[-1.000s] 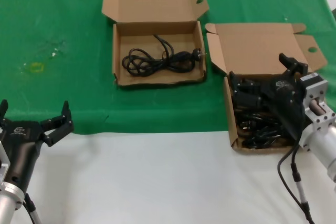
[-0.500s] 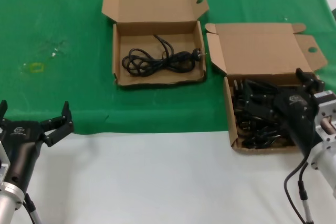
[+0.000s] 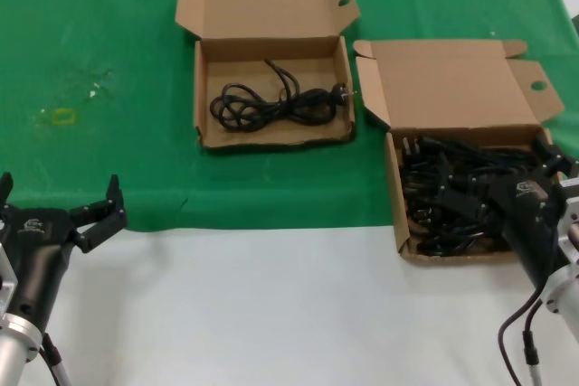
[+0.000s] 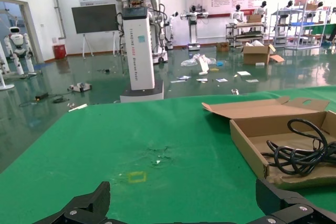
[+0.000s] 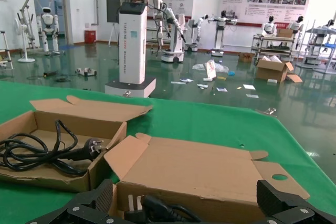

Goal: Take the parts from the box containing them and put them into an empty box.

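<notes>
From the head, our right end effector (image 3: pixel 534 189) sits low at the near right corner of the big box (image 3: pixel 452 79), over the tangled cords (image 3: pixel 452 201); it holds none. The small box (image 3: pixel 271 15) already holds one cord (image 3: pixel 271 101). Our left end effector (image 3: pixel 59 210) waits open at the worktop's (image 3: pixel 271 314) near left.

The left wrist shows spread fingers (image 4: pixel 84 211).

The right wrist shows fingers (image 5: pixel 86 205) apart. A lift here would drag no cords.
</notes>
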